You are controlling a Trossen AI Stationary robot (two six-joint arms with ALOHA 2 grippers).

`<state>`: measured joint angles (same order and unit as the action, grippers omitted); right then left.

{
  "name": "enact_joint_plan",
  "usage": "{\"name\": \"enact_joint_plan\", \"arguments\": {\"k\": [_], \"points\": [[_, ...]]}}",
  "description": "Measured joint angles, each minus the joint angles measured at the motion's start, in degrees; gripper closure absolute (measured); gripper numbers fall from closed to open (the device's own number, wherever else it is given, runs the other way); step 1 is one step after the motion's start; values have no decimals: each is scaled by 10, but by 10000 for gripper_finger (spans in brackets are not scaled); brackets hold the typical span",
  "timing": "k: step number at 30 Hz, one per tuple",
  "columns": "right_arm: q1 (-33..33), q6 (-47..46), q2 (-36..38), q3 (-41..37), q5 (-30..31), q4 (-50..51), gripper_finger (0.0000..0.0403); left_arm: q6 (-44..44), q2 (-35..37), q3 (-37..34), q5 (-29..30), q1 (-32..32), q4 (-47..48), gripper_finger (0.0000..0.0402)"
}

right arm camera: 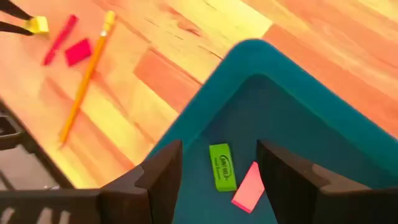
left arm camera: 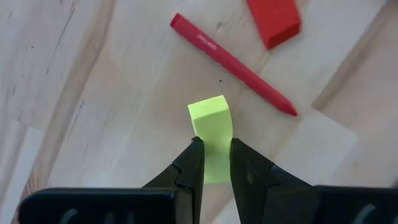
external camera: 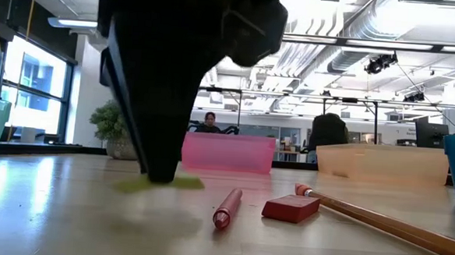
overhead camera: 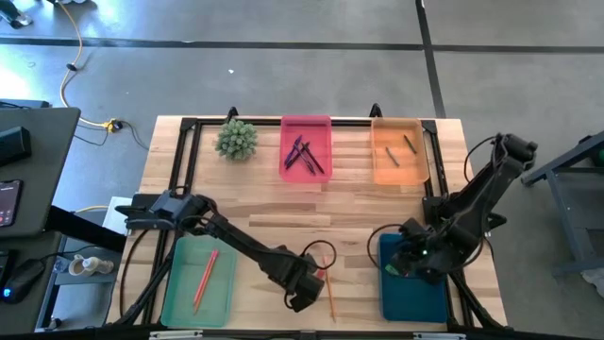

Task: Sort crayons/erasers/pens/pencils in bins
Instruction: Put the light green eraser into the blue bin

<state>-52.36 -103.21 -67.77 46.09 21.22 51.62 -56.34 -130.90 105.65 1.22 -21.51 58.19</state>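
My left gripper (left arm camera: 214,149) is low over the table's near middle (overhead camera: 304,289), shut on a yellow-green eraser (left arm camera: 210,118). Beside it lie a red stick (left arm camera: 230,62), a red eraser (left arm camera: 273,22) and a long orange pencil (overhead camera: 329,283). My right gripper (right arm camera: 217,155) hangs open and empty over the dark blue bin (right arm camera: 298,106), which holds a green eraser (right arm camera: 222,167) and a pink eraser (right arm camera: 249,186). The pale green bin (overhead camera: 179,302) holds two pencils. The pink bin (overhead camera: 307,123) holds dark pens. The orange bin (overhead camera: 377,170) holds two short sticks. My left gripper pinches the yellow-green eraser's two long sides (left arm camera: 219,140) between its two fingers, at the end nearer the wrist. The fingers slant down from above and lie along the block. In the low view the eraser (external camera: 162,184) is held a little above the table at the fingertips.
A small potted plant (overhead camera: 236,139) stands at the table's far left, beside the pink bin. A black frame runs along the table's edges (overhead camera: 184,156). Bare wood lies between the far bins and the near ones.
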Motion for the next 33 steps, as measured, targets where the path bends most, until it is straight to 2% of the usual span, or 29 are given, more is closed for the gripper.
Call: {"name": "enact_joint_plan", "arguments": {"k": [12,20,25,33], "points": [[0,32,29,0,10,-4,206,18,30,1,-5,17,3,350],[1,93,29,0,15,-95,206,21,55,2,17,21,-8,378],[9,122,28,0,40,-154,206,21,62,2,27,24,-25,399],[24,137,28,0,42,-170,206,54,62,2,22,24,-24,401]]}}
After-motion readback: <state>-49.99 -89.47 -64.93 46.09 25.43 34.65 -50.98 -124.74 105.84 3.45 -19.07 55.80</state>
